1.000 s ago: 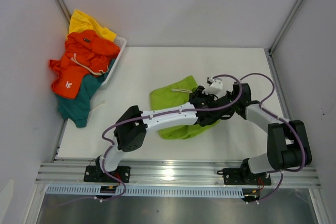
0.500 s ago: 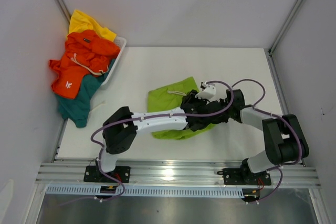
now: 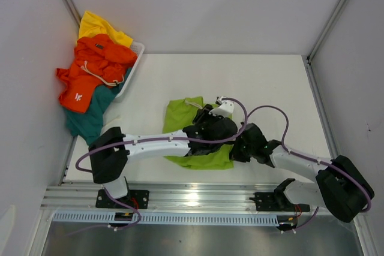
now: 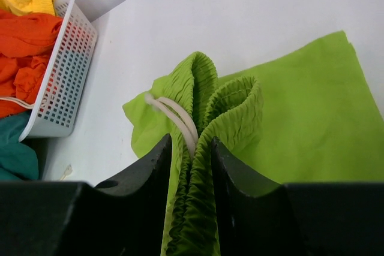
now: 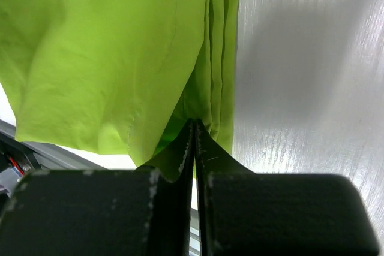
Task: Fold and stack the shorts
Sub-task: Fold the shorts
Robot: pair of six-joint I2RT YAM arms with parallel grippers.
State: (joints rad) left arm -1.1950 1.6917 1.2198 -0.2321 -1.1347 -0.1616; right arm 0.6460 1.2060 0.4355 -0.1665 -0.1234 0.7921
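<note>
white walls close in a pale table (image 3: pixel 270 82), with both arm bases on the rail at its near edge. at the far left corner a white mesh basket (image 3: pixel 135 57) holds a loose heap: yellow shorts (image 3: pixel 96 25) at the back, orange shorts (image 3: pixel 96 64) with a white logo draped over the front, and teal shorts (image 3: pixel 90 121) spilling down past the table's left edge. none of these three looks folded, and no stack shows anywhere.

near the middle of the table lie the lime green shorts (image 3: pixel 180 115), partly flat and partly gathered. the left claw (image 4: pixel 191 143) is clenched on the bunched elastic waistband, with the white drawstring (image 4: pixel 174 112) looping out just beside its fingers. further right, the right claw (image 5: pixel 194 127) is pinched tight on a layered edge of the same green cloth, next to bare table.

my reading is that the job is at an early stage: the first pair is mid-fold, held at two ends, and wants laying down flat. the other three pairs are left to fetch, fold and stack on it.
</note>
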